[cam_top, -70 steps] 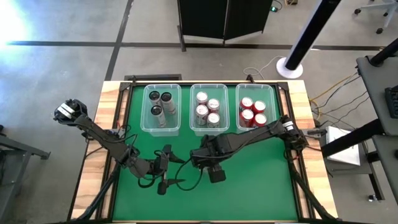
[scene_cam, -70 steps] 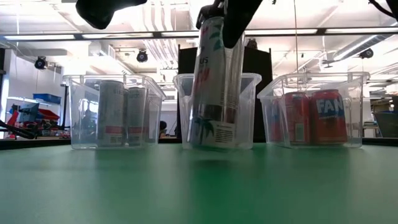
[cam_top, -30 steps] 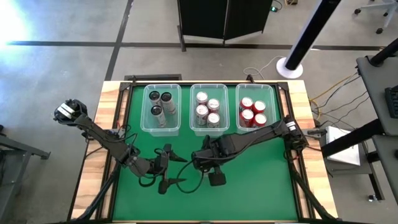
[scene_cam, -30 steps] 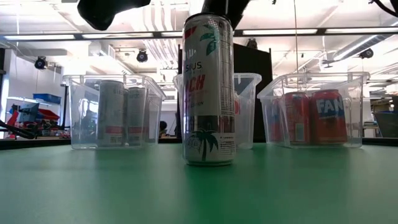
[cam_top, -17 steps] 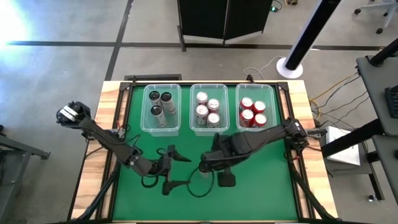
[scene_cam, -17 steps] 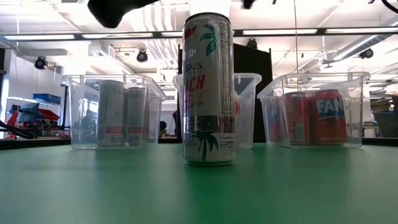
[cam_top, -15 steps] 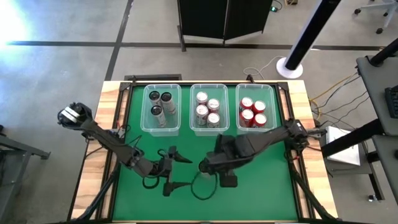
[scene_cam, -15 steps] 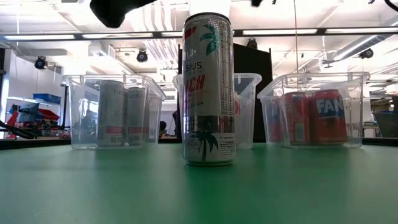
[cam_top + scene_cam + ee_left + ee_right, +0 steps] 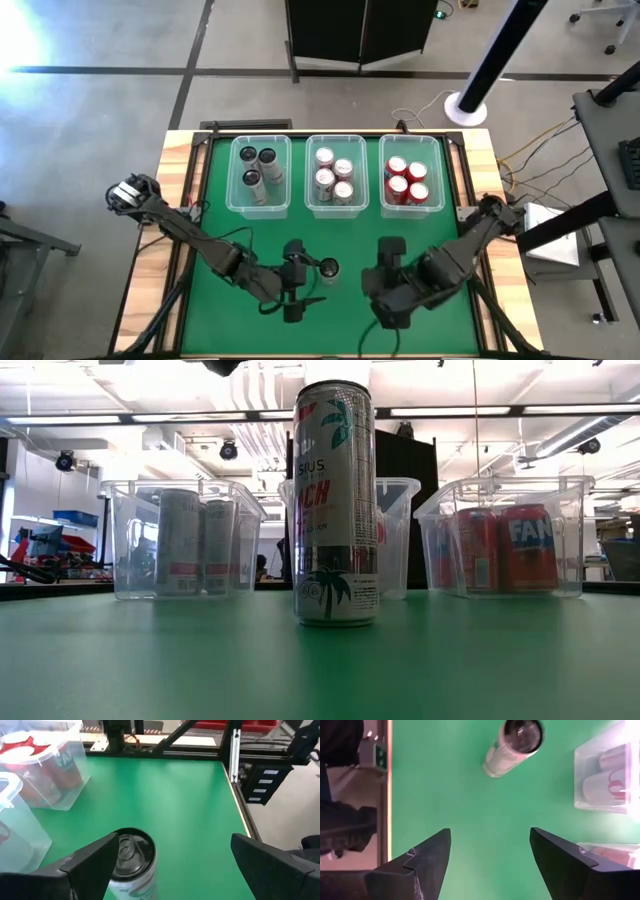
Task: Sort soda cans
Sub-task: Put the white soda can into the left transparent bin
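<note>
One tall silver-white soda can (image 9: 327,268) with a red and teal print stands upright on its base on the green mat (image 9: 440,230), near the middle of the table; it shows large in the low view (image 9: 335,505). My left gripper (image 9: 303,281) is open beside it, on its left. In the left wrist view the can (image 9: 132,856) stands just ahead of the open left gripper (image 9: 175,840), close to one finger (image 9: 92,862) and apart from the other. My right gripper (image 9: 378,283) is open to the can's right, with the can (image 9: 515,742) well ahead of it (image 9: 490,837).
Three clear bins stand in a row at the far side: the left bin (image 9: 238,205) with dark and silver cans, the middle bin (image 9: 312,205) with silver-white cans, the right bin (image 9: 385,205) with red cans. Bare green mat lies around the standing can.
My right gripper has drawn off the top of the silver-white can and gone toward the table's right and near edges. My left gripper has moved right, up to the can. The can stands upright where it was.
</note>
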